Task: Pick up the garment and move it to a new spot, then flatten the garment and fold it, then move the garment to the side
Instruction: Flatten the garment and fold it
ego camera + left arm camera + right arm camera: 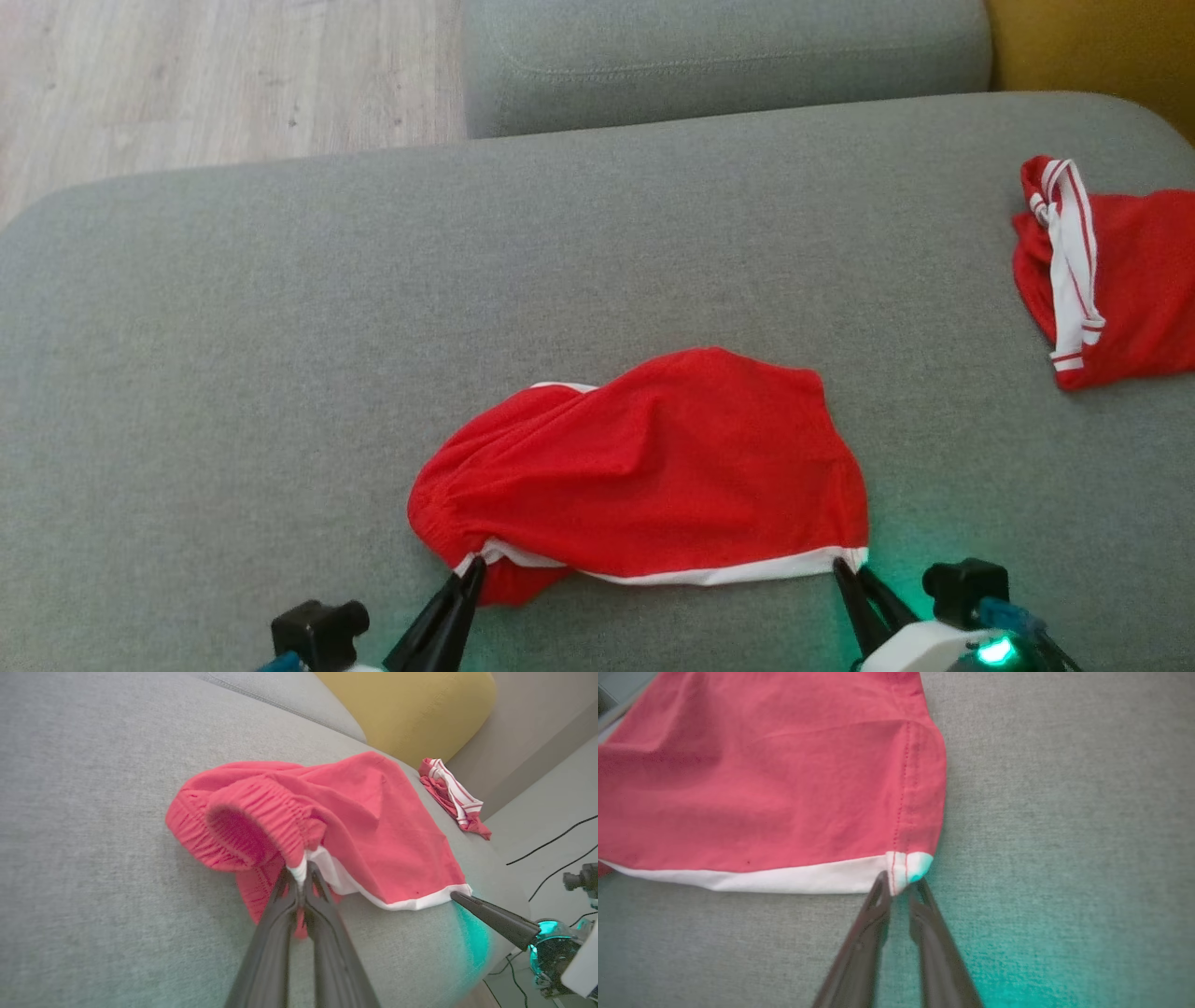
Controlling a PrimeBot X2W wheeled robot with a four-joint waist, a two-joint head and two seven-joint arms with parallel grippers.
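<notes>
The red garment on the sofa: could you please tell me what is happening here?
The robot holds the red fabric garment with a white hem, lying rumpled on the grey fabric sofa cushion. Its left gripper pinches one hem corner near the elastic waistband; its right gripper is closing on the other. A second red garment with white stripes lies apart at the right.

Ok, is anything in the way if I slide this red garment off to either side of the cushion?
To the robot's left, nothing visible: bare sofa cushion. To its right, a striped garment lies near the cushion's edge, apart from the held garment, which the left gripper pinches and the right gripper is closing on at its white hem.
</notes>
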